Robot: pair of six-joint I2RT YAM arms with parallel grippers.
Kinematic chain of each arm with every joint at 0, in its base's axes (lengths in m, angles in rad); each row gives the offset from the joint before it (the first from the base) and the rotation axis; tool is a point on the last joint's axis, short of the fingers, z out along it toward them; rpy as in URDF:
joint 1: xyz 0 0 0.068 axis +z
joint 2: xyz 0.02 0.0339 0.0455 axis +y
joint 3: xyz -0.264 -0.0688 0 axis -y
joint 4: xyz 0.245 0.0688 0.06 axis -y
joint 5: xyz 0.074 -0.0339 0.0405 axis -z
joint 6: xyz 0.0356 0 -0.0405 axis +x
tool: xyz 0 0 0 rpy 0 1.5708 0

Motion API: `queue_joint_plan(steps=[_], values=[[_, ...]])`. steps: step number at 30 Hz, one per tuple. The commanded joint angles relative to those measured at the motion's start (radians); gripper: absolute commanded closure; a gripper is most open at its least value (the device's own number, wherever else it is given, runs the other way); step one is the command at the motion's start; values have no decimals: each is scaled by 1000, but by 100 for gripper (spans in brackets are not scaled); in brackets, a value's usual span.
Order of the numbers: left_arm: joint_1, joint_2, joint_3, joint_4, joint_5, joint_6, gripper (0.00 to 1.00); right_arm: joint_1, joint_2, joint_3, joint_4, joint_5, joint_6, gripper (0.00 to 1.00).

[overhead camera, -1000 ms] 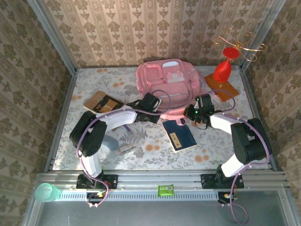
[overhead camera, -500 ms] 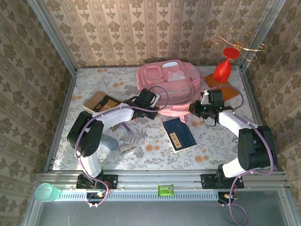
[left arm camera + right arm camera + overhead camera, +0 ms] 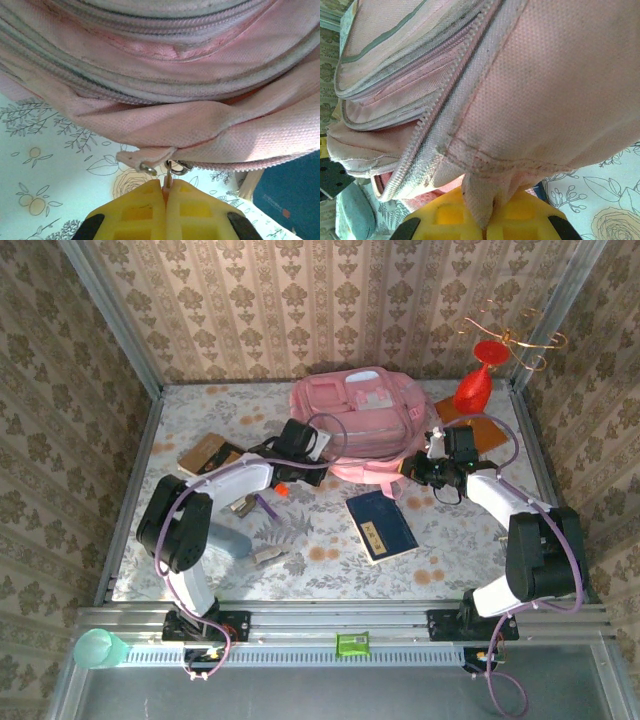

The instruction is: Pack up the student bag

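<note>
- Student bag, soft woven pink fabric, lies far-centre on my floral table.
- My left gripper pinches its metal zip pull, fingers closed.
- My right gripper is clamped on a fabric tab.

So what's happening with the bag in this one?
Both arms are working on the pink backpack along its near edge. The left gripper is shut on a metal zipper pull at the bag's lower seam. The right gripper pinches a fabric tab on the bag's right side, probably to steady it. A blue book lies on the table in front of the bag, not yet packed.
</note>
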Motion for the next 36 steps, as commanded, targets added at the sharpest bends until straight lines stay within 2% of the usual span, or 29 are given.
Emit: queue_joint_plan(steps=[1, 4, 6, 10, 12, 16, 19, 21, 22, 24, 29, 30, 33, 36], values=[[83, -57, -64, -12, -39, 0, 100, -37, -24, 5, -30, 94, -5, 100], [48, -79, -89, 45, 108, -46, 100, 14, 21, -2, 54, 66, 53, 86], [17, -79, -91, 66, 151, -65, 100, 44, 63, 19, 66, 61, 68, 75], [-16, -65, -89, 102, 174, -97, 100, 54, 104, 31, 24, 79, 64, 57], [-26, -60, -90, 102, 171, -102, 100, 53, 85, 3, 4, 109, 54, 49], [-43, -61, -88, 103, 171, -113, 100, 57, 9, -101, 52, 108, 101, 27], [-63, -65, -82, 99, 166, -115, 100, 78, -7, -166, 144, 86, 184, 19], [-74, -65, -78, 99, 172, -117, 100, 101, 14, -182, 208, 87, 224, 18], [-78, -65, -75, 98, 172, -119, 100, 107, 34, -183, 246, 79, 248, 19], [-82, -65, -68, 75, 148, -113, 100, 107, 57, -186, 318, 40, 280, 35], [-81, -66, -70, -46, -79, -24, 100, 66, -13, -156, 209, 94, 221, 97], [-80, -69, -77, -60, -124, -4, 100, 57, -31, -157, 191, 101, 211, 100], [-58, -78, -98, -72, -220, 32, 100, 28, -85, -157, 139, 98, 187, 100], [-14, -85, -114, -59, -240, 34, 100, 10, -134, -154, 96, 97, 165, 100]])
